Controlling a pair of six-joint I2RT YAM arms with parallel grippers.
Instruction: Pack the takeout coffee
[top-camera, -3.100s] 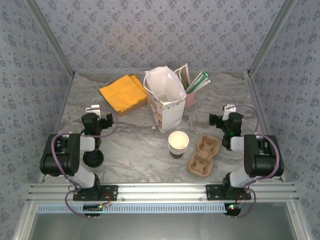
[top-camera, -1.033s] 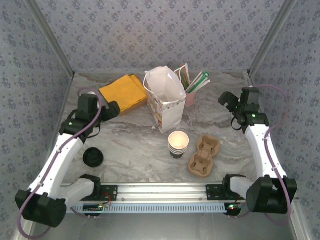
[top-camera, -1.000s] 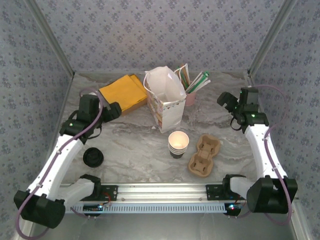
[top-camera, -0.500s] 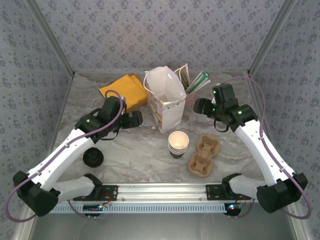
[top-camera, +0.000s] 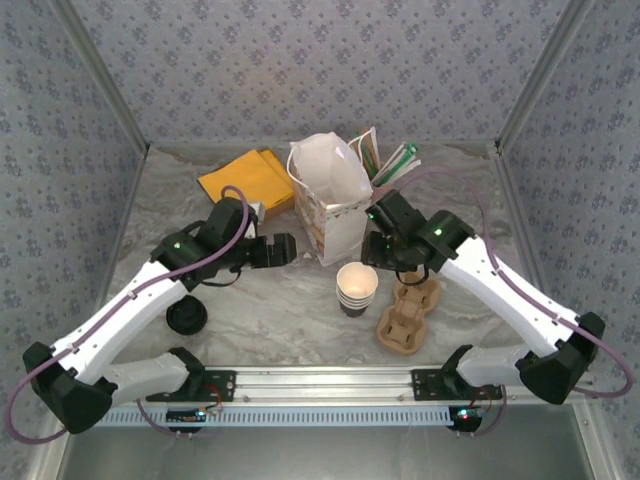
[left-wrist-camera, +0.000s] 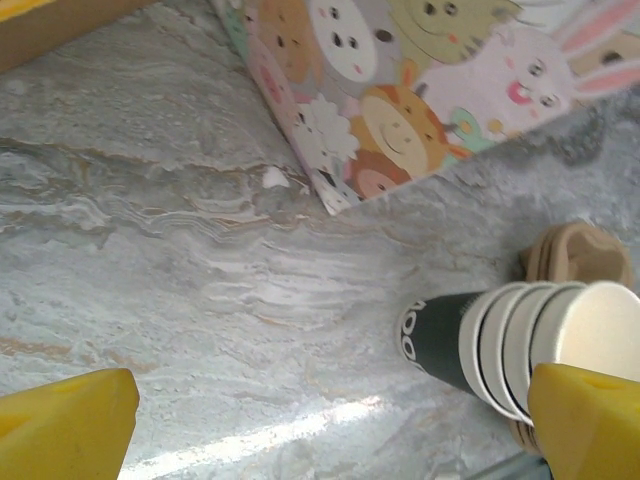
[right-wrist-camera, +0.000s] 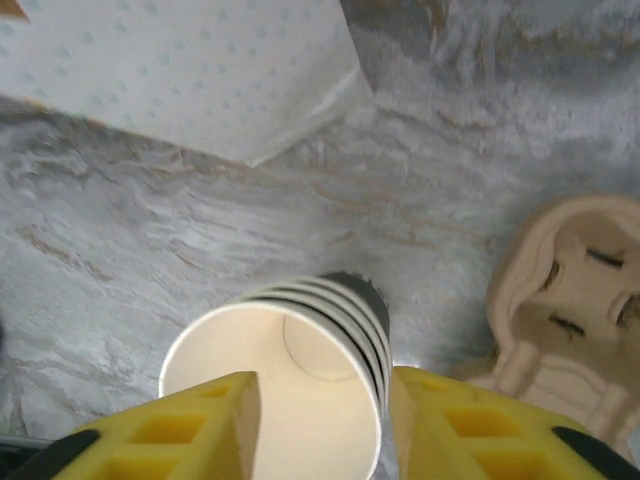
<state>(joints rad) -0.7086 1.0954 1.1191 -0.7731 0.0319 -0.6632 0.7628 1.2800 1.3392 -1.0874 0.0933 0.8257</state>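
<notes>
At mid-table, holds right gripper (right-wrist-camera: 322, 410) spread over the cup (top-camera: 357, 285), upright just left of the carrier (top-camera: 408, 312) and before the bag (top-camera: 330, 200), with left gripper (left-wrist-camera: 325, 425), fingers likewise apart, aimed at it.

Both arms stretched forward, angled toward centre. Left hand (top-camera: 287, 250) raised, pointing right, fingers (left-wrist-camera: 70, 420) wide apart. Right hand (top-camera: 378, 248) pitched down, fingers (right-wrist-camera: 200, 430) parted.
</notes>
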